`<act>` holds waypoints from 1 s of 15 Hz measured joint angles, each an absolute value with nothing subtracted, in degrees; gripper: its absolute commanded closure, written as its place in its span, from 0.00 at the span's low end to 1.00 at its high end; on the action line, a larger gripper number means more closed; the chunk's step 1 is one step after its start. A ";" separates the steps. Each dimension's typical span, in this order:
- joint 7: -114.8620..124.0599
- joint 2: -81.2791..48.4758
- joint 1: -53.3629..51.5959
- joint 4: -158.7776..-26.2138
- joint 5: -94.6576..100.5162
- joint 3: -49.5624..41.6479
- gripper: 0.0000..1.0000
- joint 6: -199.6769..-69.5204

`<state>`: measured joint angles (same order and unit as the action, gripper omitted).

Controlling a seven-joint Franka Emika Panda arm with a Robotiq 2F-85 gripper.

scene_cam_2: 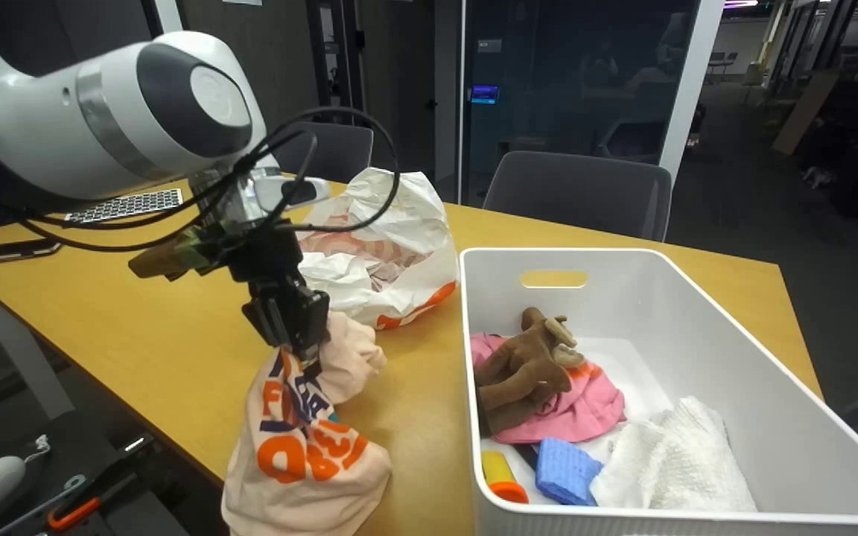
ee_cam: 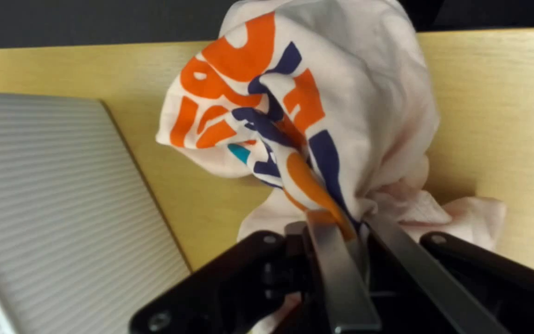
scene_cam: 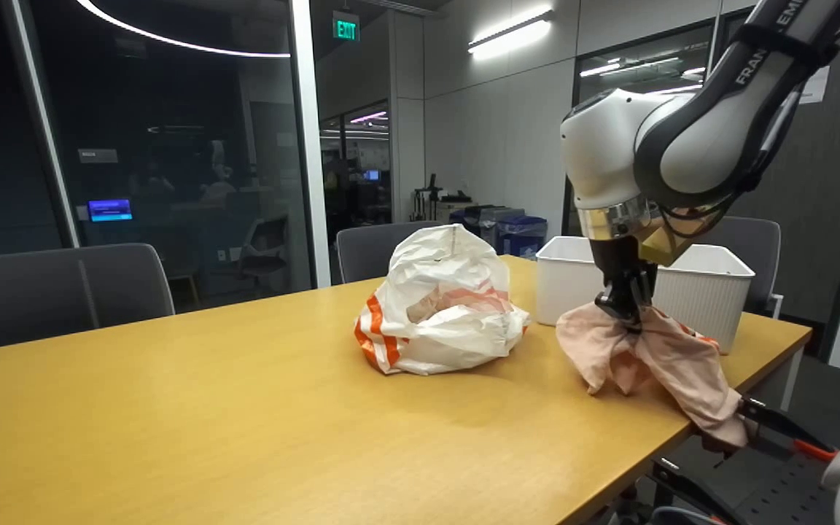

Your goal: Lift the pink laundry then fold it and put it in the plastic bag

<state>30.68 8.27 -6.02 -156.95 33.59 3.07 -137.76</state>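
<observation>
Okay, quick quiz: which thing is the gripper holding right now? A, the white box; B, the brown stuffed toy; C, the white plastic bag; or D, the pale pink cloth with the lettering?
D: in the wrist view the gripper is shut on the pale pink cloth, whose fabric bunches into tight folds where it is pinched.
</observation>
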 measured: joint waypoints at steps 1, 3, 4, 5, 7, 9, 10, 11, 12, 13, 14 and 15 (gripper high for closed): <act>32.17 10.45 -5.80 -157.13 35.60 4.19 1.00 -137.01; 34.65 14.66 -5.39 -156.98 38.89 6.69 1.00 -135.56; 35.74 16.60 -5.16 -156.94 40.48 7.84 0.99 -135.08; 36.82 18.41 -4.94 -157.00 42.23 8.91 1.00 -134.72; 38.97 21.67 -4.64 -157.05 45.94 11.05 1.00 -133.94; 40.93 24.20 -4.48 -156.86 50.03 12.83 0.99 -133.42; 42.12 25.24 -4.44 -156.70 52.35 13.58 0.99 -133.24; 43.38 26.09 -4.44 -156.39 54.87 14.22 0.99 -133.08; 44.77 26.72 -4.43 -156.00 57.39 14.69 1.00 -132.98; 46.23 27.26 -4.43 -155.51 59.87 15.04 1.00 -132.86; 47.92 27.72 -4.44 -154.89 62.30 15.35 1.00 -132.76; 49.65 28.13 -4.46 -154.26 64.33 15.53 1.00 -132.57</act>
